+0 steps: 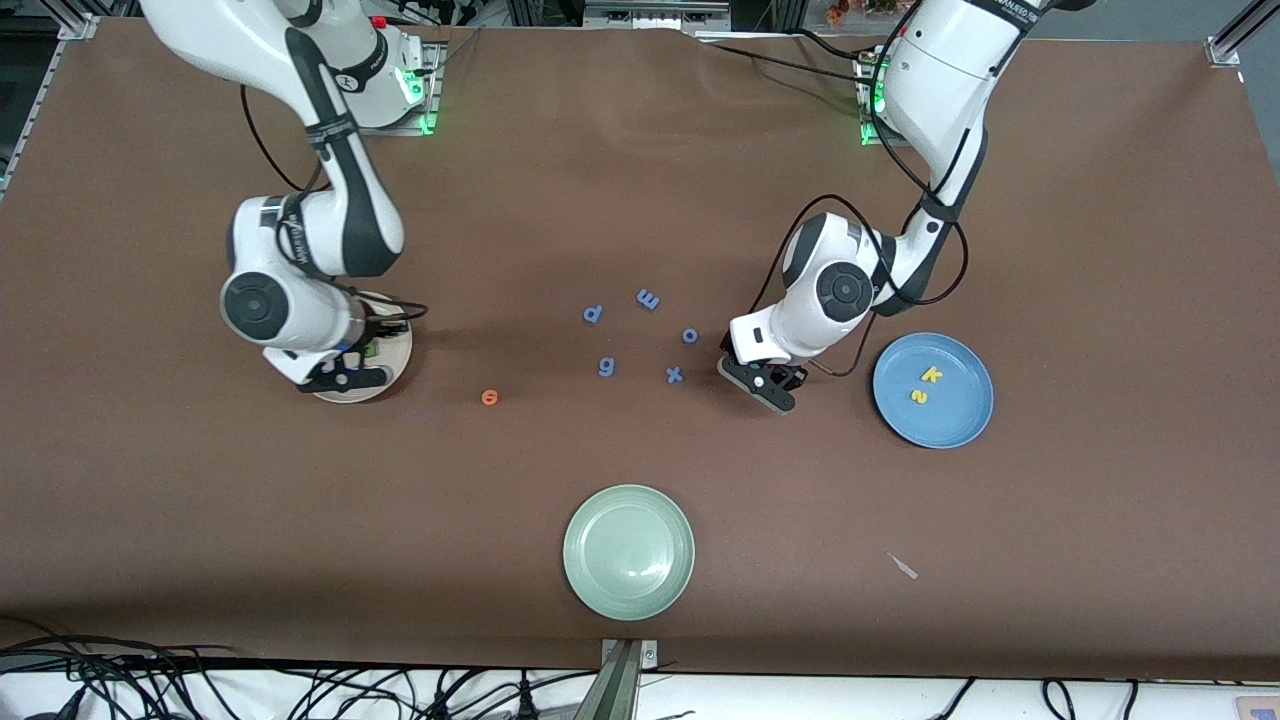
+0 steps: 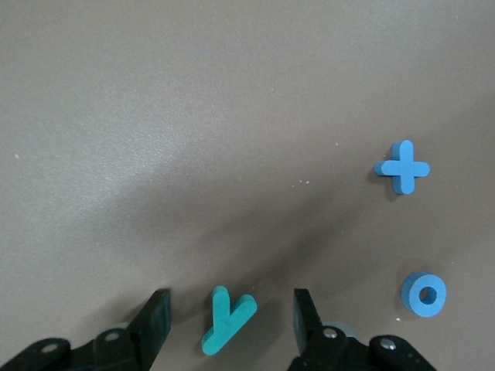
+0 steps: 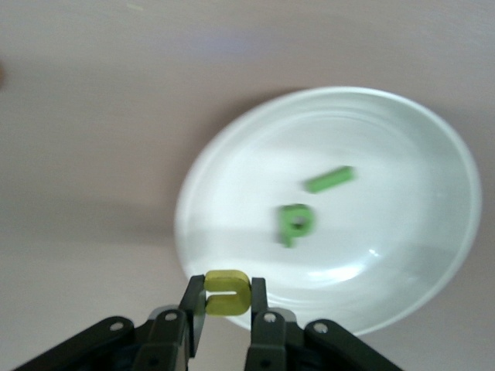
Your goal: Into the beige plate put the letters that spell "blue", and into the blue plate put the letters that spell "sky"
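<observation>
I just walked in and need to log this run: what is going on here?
Two arms are sorting foam letters onto plates. The right end effector holds the yellow u over the beige plate, where the green b and green l already lie. The left end effector is open around the teal y on the table. The yellow k and yellow s sit in the blue plate. The orange e is still on the table.

I see a big brown table (image 1: pixel 560 160) with a smooth, flat top. Silver metal rails (image 1: pixel 1230 40) sit at its corners. Black tangled cables (image 1: pixel 200 685) lie on a white ledge (image 1: pixel 900 695) along the near edge. Small green lights (image 1: pixel 428 122) glow up top.
</observation>
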Available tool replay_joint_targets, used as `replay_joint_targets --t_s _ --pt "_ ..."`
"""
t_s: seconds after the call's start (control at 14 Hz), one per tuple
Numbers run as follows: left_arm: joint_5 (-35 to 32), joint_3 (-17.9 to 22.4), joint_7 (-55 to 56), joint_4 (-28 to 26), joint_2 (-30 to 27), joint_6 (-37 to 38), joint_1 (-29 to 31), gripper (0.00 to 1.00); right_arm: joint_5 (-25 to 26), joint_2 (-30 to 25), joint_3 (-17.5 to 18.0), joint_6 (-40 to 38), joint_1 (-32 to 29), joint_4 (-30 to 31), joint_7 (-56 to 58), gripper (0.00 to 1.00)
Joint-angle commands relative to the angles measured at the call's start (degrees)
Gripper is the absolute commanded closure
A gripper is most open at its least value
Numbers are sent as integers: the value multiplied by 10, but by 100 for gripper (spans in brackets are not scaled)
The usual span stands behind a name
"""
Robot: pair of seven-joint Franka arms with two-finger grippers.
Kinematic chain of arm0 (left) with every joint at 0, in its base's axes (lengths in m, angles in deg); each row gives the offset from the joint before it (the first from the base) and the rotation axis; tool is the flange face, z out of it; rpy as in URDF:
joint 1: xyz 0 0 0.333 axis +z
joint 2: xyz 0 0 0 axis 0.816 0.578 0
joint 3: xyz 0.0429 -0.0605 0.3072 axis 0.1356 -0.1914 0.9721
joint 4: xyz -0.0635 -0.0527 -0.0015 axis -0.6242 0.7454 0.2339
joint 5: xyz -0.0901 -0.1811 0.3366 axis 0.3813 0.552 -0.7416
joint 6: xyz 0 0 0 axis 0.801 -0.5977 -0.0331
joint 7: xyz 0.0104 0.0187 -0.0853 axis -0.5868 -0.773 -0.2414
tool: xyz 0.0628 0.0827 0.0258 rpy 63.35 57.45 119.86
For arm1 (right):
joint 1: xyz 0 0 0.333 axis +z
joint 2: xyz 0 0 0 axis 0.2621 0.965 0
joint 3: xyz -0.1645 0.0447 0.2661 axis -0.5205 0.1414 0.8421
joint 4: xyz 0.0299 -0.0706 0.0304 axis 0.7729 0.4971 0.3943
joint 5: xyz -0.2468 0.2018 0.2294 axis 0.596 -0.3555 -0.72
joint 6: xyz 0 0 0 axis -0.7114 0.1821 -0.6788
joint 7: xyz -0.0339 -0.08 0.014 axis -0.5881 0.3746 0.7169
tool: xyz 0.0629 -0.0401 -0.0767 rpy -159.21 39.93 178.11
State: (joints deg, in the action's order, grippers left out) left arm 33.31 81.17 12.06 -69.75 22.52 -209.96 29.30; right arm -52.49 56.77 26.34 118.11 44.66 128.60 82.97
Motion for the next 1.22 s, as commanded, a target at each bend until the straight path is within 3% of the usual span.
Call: replay_joint_targets --t_s 0.0,0.07,0.36,0.57,0.86,1.15 --pt "-9 9 -7 14 9 3 -7 30 -5 22 -6 -1 -17 1 21 38" --pt "-24 10 -7 14 9 2 -7 36 -6 21 -6 0 -18 0 13 0" --pt "-32 10 -7 13 9 2 -7 63 -6 16 -2 -7 -12 -37 -43 0" --pt "-32 20 -9 14 6 3 -6 80 -7 36 31 -6 -1 -91 -140 0" --pt "-32 30 -6 9 -32 10 22 84 -64 104 72 -6 0 -184 -237 0" --pt "-33 29 -77 6 -96 93 159 83 -87 154 92 1 2 -231 -263 0"
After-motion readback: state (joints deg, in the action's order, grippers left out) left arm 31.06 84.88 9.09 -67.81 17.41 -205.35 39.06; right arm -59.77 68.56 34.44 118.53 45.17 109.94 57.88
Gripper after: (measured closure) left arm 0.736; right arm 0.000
